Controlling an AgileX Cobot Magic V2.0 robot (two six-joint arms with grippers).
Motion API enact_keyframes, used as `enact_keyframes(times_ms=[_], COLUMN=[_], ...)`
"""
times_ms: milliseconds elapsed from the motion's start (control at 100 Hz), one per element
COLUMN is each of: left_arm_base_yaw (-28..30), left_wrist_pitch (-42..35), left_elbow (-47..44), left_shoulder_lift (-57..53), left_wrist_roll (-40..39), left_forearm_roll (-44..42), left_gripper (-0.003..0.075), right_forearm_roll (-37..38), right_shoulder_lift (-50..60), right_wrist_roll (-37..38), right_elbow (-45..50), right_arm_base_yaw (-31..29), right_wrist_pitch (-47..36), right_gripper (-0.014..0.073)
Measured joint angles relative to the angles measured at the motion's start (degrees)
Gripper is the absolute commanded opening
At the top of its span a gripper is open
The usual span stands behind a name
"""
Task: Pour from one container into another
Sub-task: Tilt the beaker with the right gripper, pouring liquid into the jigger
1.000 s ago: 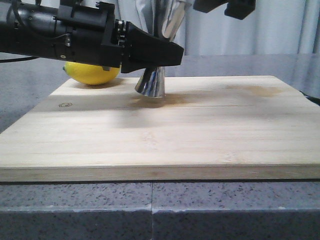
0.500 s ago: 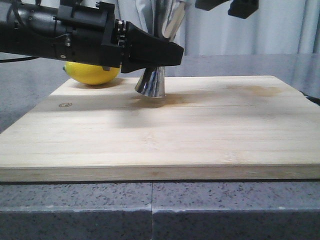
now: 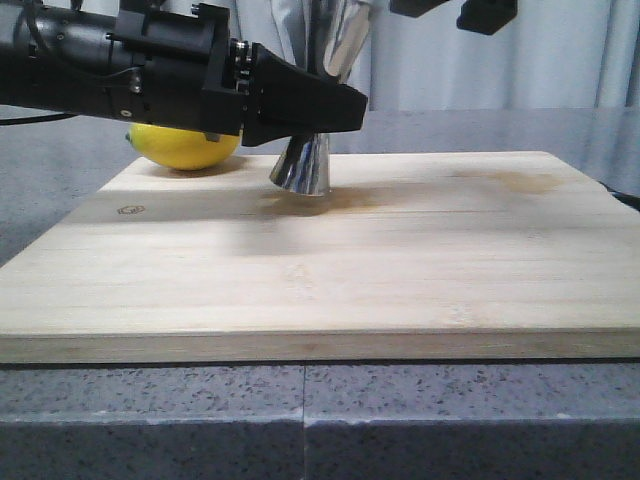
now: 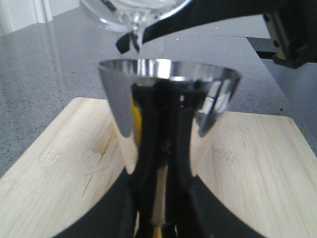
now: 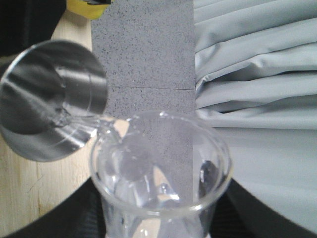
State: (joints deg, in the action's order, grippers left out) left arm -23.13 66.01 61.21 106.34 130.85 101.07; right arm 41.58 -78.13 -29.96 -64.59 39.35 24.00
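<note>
Small clear glass beaker (image 5: 161, 183), clamped in right claw (image 5: 158, 223), was tipped w/ lip over tall shiny steel hourglass jigger (image 4: 168, 134). Jigger stood on pale wooden cutting board (image 3: 400, 270), left claw (image 3: 320, 105) clamped at its waist. Glass looked fragile, slick when wet; grip mid-body. Yellow lemon (image 3: 185, 148) just behind; board's right half open.

yellow lemon (image 3: 182, 146) lay on far left part of pale wooden cutting board (image 3: 400, 270). board rested on grey speckled countertop (image 3: 300, 420), seam visible in front edge. brownish stain near board's far right corner. pale curtain (image 3: 560, 60) hung behind.
</note>
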Motion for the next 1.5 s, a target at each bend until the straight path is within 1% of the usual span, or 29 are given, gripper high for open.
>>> enact_keyframes(times_ms=[1230,1500], left_arm_base_yaw=[0.0,0.0], left_wrist_pitch=[0.0,0.0], left_elbow=[0.0,0.0], left_shoulder_lift=[0.0,0.0], left_wrist_roll=[0.0,0.0], left_forearm_roll=[0.0,0.0], left_gripper=[-0.0019,-0.0019], right_forearm_roll=[2.63,1.22], right_shoulder_lift=[0.0,0.0], right_wrist_roll=[-0.35,-0.35], right_elbow=[0.0,0.0], right_arm_base_yaw=[0.0,0.0], right_wrist_pitch=[-0.89,-0.98], right_gripper=[0.0272,0.0272])
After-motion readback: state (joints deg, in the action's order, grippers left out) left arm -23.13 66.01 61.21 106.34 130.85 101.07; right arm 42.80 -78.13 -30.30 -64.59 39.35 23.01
